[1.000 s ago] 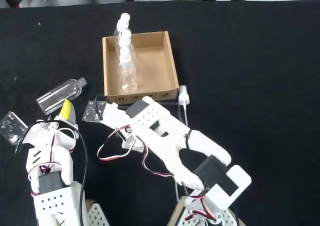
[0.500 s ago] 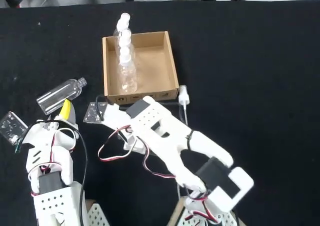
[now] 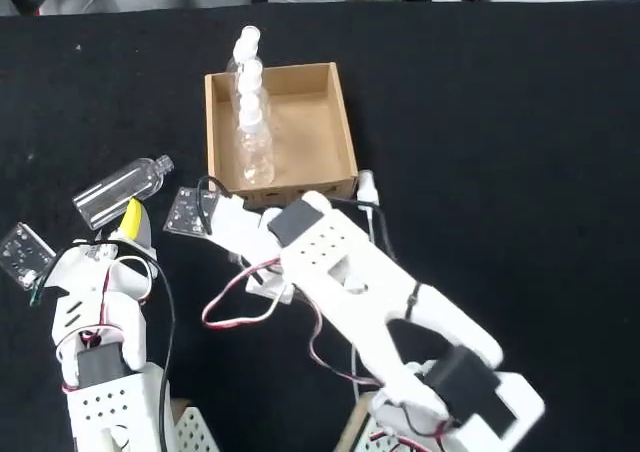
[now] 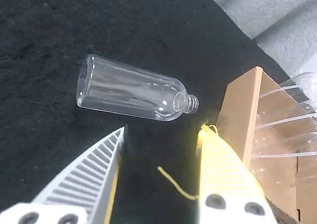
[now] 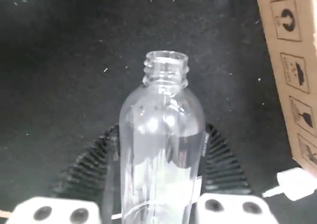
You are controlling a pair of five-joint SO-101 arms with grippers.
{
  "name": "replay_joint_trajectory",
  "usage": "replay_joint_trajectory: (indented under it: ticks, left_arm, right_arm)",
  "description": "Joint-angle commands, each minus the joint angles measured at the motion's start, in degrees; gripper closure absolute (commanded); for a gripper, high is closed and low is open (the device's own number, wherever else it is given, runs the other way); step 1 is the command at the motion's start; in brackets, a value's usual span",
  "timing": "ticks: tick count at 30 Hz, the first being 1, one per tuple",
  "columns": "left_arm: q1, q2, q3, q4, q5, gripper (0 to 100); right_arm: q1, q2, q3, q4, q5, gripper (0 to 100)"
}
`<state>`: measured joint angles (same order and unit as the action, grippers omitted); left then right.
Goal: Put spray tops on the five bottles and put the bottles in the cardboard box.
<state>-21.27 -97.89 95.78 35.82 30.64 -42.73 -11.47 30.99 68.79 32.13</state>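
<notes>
Black worktop (image 3: 520, 122) runs under both arms on my overhead feed. Toward the far side sits the cardboard box (image 3: 325, 122), open at the top. A row of capped bottles (image 3: 250, 112) with white spray heads stands along its left wall; I can't count them surely from here. One more spray top (image 3: 368, 190) lies loose on the worktop just beside the box's near right corner.

On my left wrist feed the left fingers (image 4: 213, 149) stand wide apart, one grey-white and one yellow, with nothing between them. Just beyond their tips lies the capless bottle (image 4: 131, 94), clear, on its side on the worktop, its threaded neck pointing toward the box wall. Overhead I see it left of the box and apart from it, with the yellow finger just short of it.

On my right wrist feed the right fingers (image 5: 96, 159), black and ribbed, are closed on the held bottle (image 5: 166, 105). It is clear, with nothing on its threaded neck, and it is gripped on both sides of its body with the neck pointing away from the wrist. The box's printed near wall is close by on one side, and the loose spray top lies just off that wall's end. Overhead the right arm (image 3: 350, 272) stretches across the middle of the worktop toward the box's near left corner.
</notes>
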Motion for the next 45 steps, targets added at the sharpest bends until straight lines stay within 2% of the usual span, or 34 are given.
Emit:
replay_joint_trajectory:
  ticks: [1, 20, 24, 32, 41, 45]
  left_arm:
    - [-0.48, -0.53, -0.22, -1.05, -0.18, 79]
    - [-0.57, -0.53, -0.22, -0.97, -0.18, 79]
    - [-0.57, -0.53, -0.22, -0.97, -0.18, 79]
    - [-0.57, -0.53, 0.31, -1.14, -0.18, 79]
    - [-0.57, -0.53, 0.4, -1.32, -0.18, 79]
    - [-0.57, -0.53, 0.4, -1.32, -0.18, 79]
  right_arm:
    - [-0.97, -6.73, 1.01, 0.7, -0.53, 87.8]
    - [-0.62, -20.7, 3.47, 2.73, -0.53, 87.8]
    - [0.18, -24.57, 4.0, 3.78, -3.96, 87.8]
    - [12.57, -30.02, 4.0, 4.57, -6.15, 87.8]
    - [22.42, -32.92, 4.53, 4.22, -10.2, 87.8]
    - [26.9, -35.21, 8.13, 0.44, -11.87, 87.8]
